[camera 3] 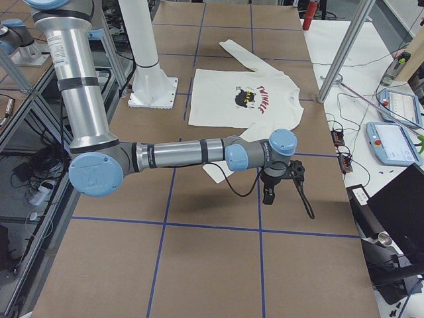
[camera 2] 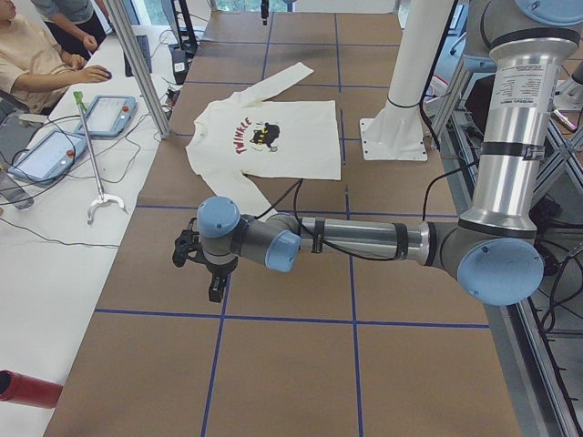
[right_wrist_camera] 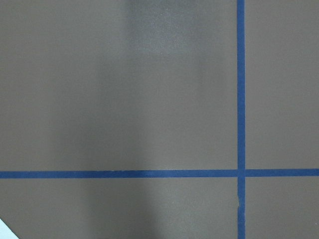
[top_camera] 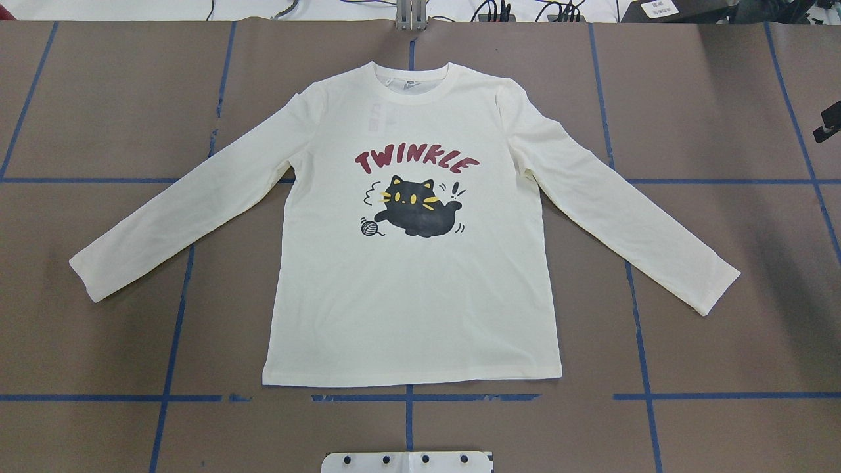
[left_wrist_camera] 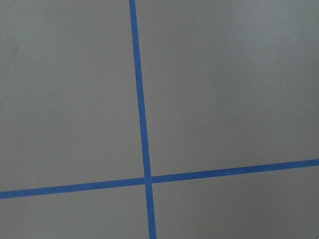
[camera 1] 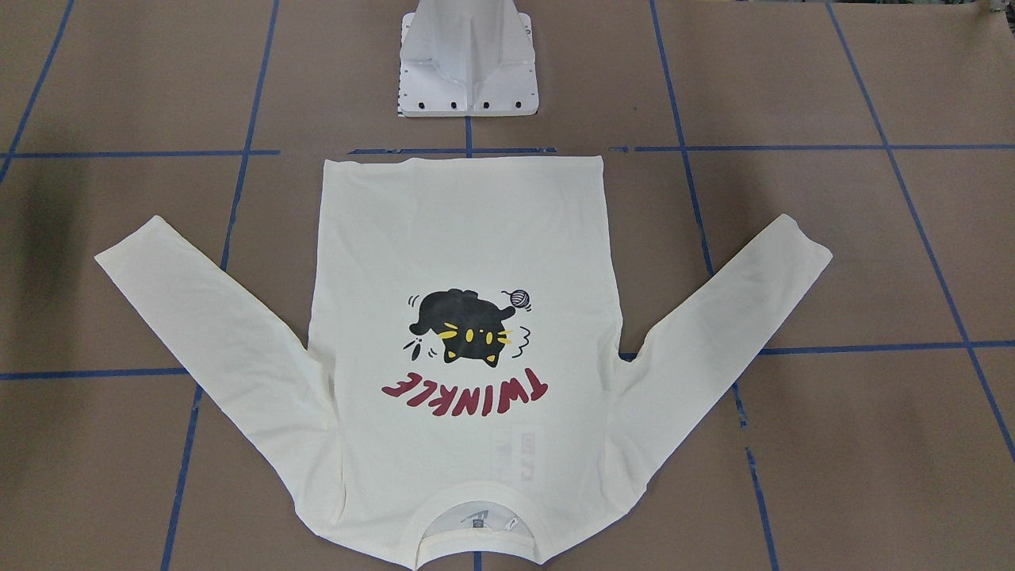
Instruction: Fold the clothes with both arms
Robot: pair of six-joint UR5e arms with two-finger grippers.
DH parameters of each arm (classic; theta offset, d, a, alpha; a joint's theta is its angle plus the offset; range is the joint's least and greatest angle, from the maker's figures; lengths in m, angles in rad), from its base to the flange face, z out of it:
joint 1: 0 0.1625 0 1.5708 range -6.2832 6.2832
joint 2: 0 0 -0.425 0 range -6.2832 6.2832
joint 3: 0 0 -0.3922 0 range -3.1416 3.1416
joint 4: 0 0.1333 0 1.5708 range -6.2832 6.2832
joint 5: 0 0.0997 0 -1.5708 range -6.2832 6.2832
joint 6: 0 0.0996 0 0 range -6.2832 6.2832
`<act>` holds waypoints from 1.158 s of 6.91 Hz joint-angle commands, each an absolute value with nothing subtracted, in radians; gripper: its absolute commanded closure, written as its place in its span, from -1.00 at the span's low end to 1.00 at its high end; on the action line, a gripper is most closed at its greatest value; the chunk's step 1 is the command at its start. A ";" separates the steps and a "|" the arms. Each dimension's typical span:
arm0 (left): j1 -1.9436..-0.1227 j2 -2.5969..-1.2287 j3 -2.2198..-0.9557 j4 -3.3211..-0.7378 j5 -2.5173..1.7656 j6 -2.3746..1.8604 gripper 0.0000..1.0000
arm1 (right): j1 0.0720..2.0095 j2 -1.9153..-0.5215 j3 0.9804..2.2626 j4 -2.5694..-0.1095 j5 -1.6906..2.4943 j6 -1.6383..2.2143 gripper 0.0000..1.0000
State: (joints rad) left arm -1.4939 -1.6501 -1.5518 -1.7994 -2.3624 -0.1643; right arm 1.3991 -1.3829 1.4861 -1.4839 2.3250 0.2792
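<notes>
**Ana:** Left pincer (camera 2: 216, 293) hangs fingers-down over bare table (top_camera: 98, 341). I cannot tell whether it is released or clenched. The same goes for the right pincer (camera 3: 268, 195).

**Ben:** And the arms?

**Ana:** Left arm (camera 2: 364, 241) stretches level above the table. Right arm (camera 3: 179, 154) mirrors it on the other side.

**Ben:** Where's the shirt?

**Ana:** Shirt (top_camera: 407, 295) lies flat mid-table, print up, and neither pincer touches it. From overhead the collar is at 12 o'clock, the hem at 6, and the sleeves spread toward 8 and 4. Each pincer hangs out past a cuff.

**Ben:** Anything smaller?

**Ana:** White base (top_camera: 407, 462) sits at 6 o'clock, just apart from the hem. On the chest a black cat (top_camera: 417, 207) sits below red TWINKLE (top_camera: 417, 161). Blue tape (left_wrist_camera: 142, 99) grids the table, and both wrist views show its crossings.
</notes>
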 commanded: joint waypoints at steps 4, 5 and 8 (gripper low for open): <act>-1.493 -1.574 -1.635 -1.718 -2.361 -0.051 -1.00 | 1.382 -1.394 1.486 -1.485 2.330 0.281 -1.00; -1.493 -1.568 -1.631 -1.721 -2.364 -0.051 -1.00 | 1.370 -1.393 1.486 -1.483 2.327 0.281 -1.00; -1.476 -1.577 -1.611 -1.729 -2.367 -0.049 -1.00 | 1.330 -1.478 1.479 -1.224 2.327 0.282 -1.00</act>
